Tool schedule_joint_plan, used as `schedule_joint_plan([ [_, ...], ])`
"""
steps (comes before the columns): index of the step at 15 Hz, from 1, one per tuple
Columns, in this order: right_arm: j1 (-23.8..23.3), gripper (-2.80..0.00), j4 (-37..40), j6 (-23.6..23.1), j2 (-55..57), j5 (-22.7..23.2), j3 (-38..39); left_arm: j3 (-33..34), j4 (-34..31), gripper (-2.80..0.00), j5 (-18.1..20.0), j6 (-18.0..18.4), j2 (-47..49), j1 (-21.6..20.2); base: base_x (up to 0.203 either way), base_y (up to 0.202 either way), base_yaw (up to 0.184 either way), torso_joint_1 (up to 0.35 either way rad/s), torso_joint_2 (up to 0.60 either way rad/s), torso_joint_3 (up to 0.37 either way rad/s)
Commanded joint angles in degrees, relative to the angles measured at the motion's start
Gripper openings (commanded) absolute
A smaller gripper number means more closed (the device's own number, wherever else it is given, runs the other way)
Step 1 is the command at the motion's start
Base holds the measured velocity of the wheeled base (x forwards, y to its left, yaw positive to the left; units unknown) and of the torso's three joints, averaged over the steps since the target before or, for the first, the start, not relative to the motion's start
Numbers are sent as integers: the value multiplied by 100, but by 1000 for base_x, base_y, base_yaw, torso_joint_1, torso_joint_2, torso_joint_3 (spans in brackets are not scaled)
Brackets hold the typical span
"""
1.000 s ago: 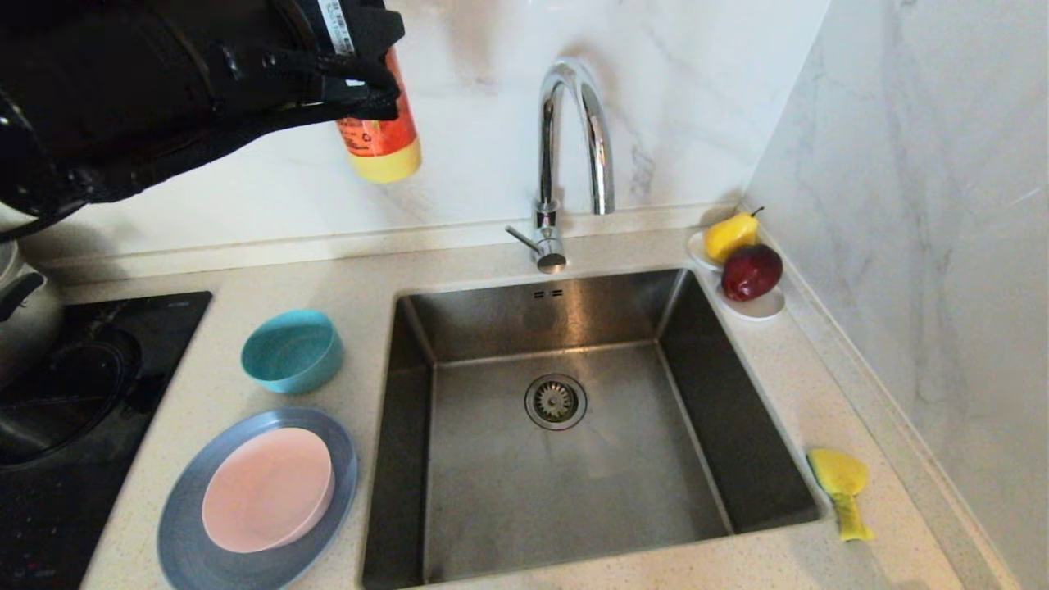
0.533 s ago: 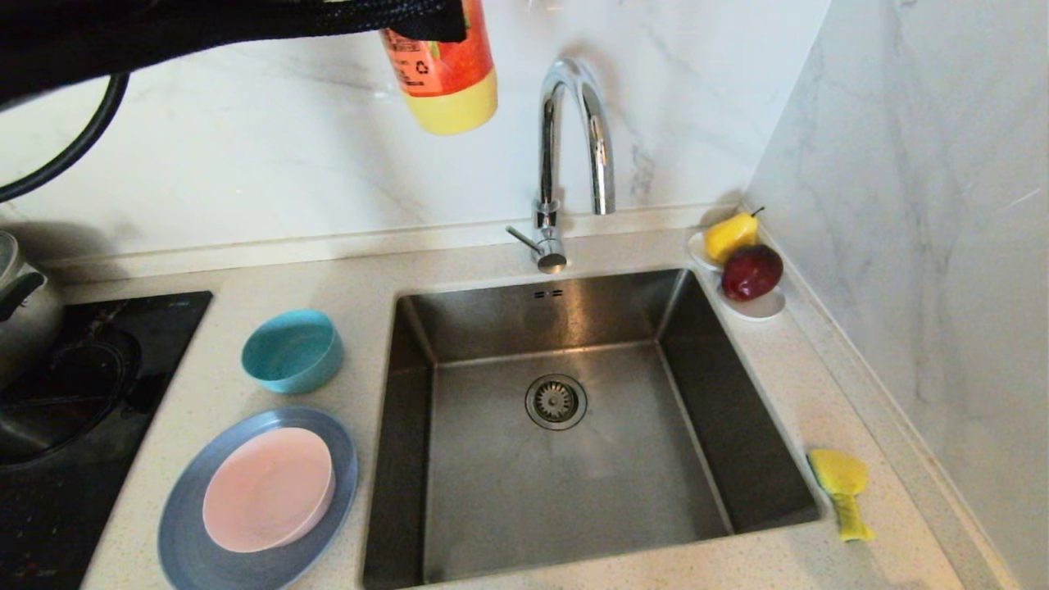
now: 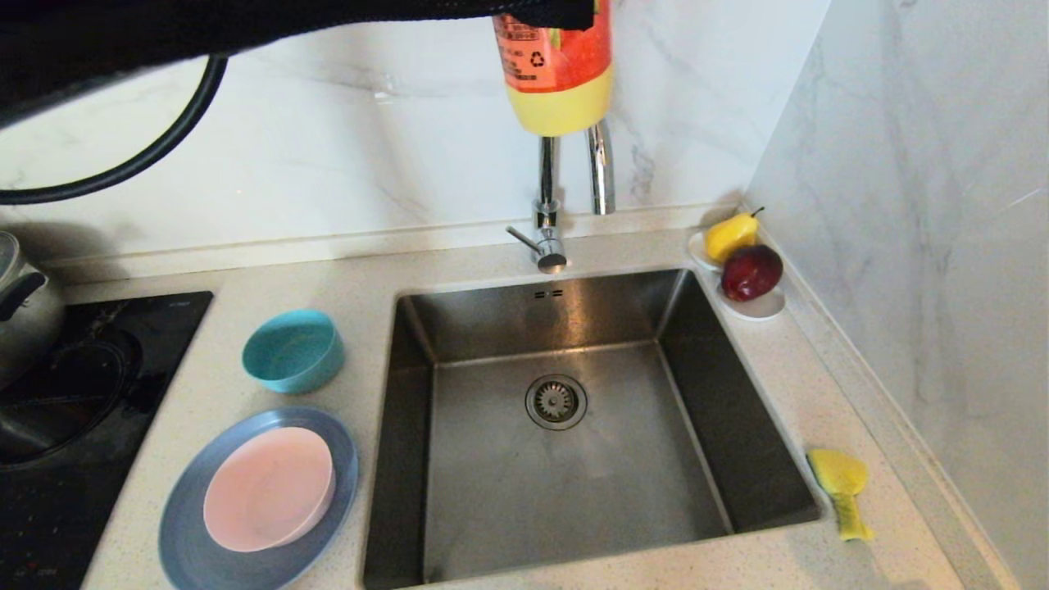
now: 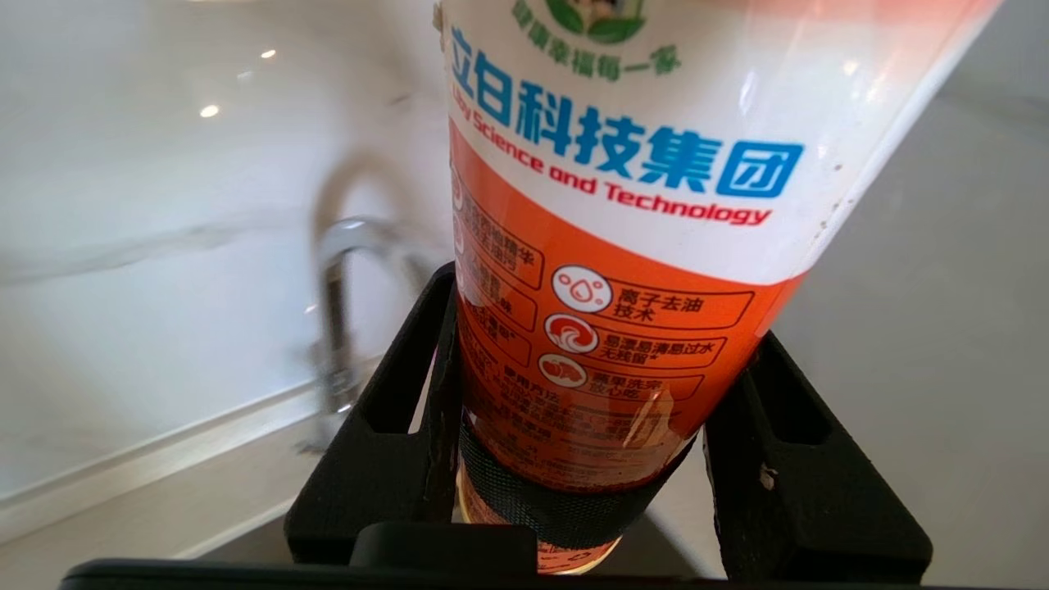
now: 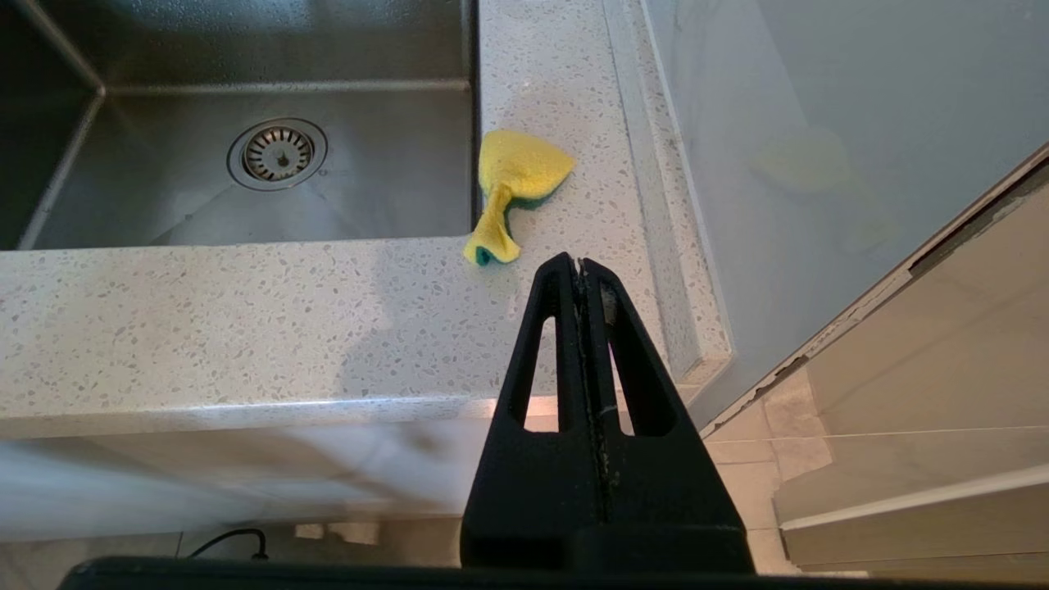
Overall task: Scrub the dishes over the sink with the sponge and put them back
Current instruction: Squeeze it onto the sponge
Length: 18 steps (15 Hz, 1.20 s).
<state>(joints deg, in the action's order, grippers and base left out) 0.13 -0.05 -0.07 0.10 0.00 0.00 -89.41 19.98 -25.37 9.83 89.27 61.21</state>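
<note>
My left gripper (image 4: pixel 602 315) is shut on an orange detergent bottle (image 3: pixel 559 74) whose yellow end points down, high over the back of the sink (image 3: pixel 492 492) and in front of the chrome tap (image 3: pixel 602 176). On the counter left of the sink, the teal bowl (image 3: pixel 292 351) stands alone and the pink bowl (image 3: pixel 268 488) sits in the blue-grey plate (image 3: pixel 184 533). The crumpled yellow sponge (image 3: pixel 840 483) (image 5: pixel 516 176) lies on the counter right of the sink. My right gripper (image 5: pixel 580 264) is shut and empty, parked off the counter's front edge near the sponge.
A steel pot (image 3: pixel 24 311) stands on the black hob (image 3: pixel 82 410) at far left. A white dish (image 3: pixel 762 310) with a pear and an apple sits at the sink's back right corner. Marble walls close the back and right side.
My left arm has swung to the right with the bottle, from above the left counter to in front of the tap. Dishes, sponge and right arm have not moved.
</note>
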Motion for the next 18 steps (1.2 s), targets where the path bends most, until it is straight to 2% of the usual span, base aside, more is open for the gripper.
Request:
schedule_joint_plan([
  [1, 4, -280, -4, -1, -1, 0, 0, -289, 6, -280, -15, 10, 407, 162, 0, 0, 0, 0, 0, 0],
  [3, 4, -280, -4, -1, 8, 3, 0, -325, 6, -280, -46, 47, 619, 280, 0, 0, 0, 0, 0, 0],
  [7, -3, -280, -4, -1, 7, 0, 0, -434, 6, -280, -97, 455, 1074, 489, 0, 0, 0, 0, 0, 0],
  [13, 4, -280, -4, -1, 8, 0, 0, -738, 7, -280, -162, 897, 1992, 635, 0, 0, 0, 0, 0, 0],
  [18, 4, -280, -4, -1, 8, 0, 0, -1180, -4, -280, -391, 1297, 2677, 708, 0, 0, 0, 0, 0, 0],
])
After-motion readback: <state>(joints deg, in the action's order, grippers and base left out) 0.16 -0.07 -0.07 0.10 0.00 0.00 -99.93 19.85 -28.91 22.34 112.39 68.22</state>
